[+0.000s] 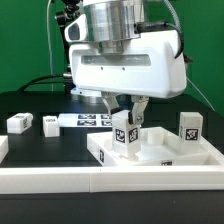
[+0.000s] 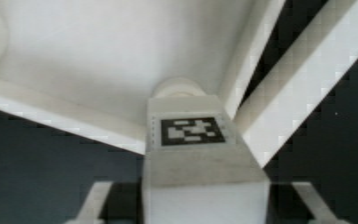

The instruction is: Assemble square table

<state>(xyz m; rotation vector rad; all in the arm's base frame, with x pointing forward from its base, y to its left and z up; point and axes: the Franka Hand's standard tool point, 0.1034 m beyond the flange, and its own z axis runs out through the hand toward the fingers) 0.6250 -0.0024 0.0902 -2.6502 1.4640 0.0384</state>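
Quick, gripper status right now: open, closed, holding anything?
The gripper: closed on a white tagged table leg, upright at the square table top; whether the leg touches the top cannot be told.

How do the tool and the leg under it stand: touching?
Cannot tell. Wrist view shows the tool straddling the leg, but blur hides contact or gap.

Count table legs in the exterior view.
4. One leg in the gripper over the table top; one upright leg at the top's right side in the exterior view; two legs on the black surface at that view's left. Others may hide behind the arm.
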